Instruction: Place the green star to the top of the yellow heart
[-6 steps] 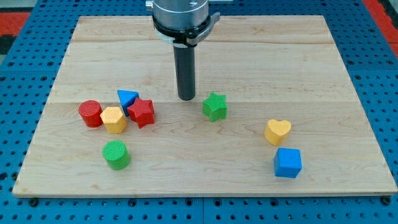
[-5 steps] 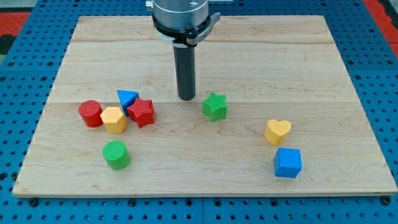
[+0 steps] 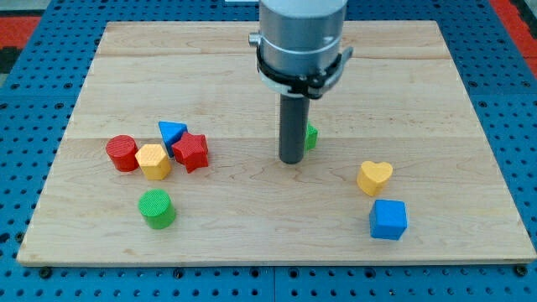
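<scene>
Green star sits near the middle of the board, mostly hidden behind the rod; only a small green edge shows at the rod's right side. My tip rests on the wood at the star's lower left, touching it or very nearly so; I cannot tell which. I have no fingers to open or close, so nothing is held: the rod can only push.

Yellow heart lies to the view's lower right of the star, with the blue cube just below it. Well apart at the view's left sit the red cylinder, a yellow block, a blue triangle, a red star and the green cylinder.

The star looks like a small, light, rigid plastic piece that should slide easily on smooth wood. Its points make it likely to spin or slip off the rod if pushed off-centre, so contact is best kept on its left side, in line with its middle, pushing toward the view's right until it stands above the heart.
</scene>
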Tool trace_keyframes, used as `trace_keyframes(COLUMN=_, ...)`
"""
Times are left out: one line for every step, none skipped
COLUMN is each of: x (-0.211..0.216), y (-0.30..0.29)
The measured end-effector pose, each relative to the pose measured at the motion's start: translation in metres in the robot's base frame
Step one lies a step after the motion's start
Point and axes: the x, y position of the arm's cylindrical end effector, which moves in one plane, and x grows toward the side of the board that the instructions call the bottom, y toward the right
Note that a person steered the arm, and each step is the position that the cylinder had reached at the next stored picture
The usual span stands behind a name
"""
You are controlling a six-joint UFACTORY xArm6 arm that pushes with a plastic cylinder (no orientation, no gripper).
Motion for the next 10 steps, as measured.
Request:
trace_keyframes(x=-0.016, y=-0.038)
trace_keyframes(x=-0.031, y=-0.011)
trace_keyframes(x=-0.023, y=0.033)
trace_keyframes(x=-0.023, y=0.055)
trace_keyframes(x=-0.024, y=0.088)
trace_keyframes(x=-0.046, y=0.07)
trace_keyframes(x=-0.1, y=-0.013)
trace_keyframes(x=-0.132, y=-0.09)
trace_keyframes(x=-0.082, y=-0.165)
trace_keyframes(x=-0.047, y=-0.201)
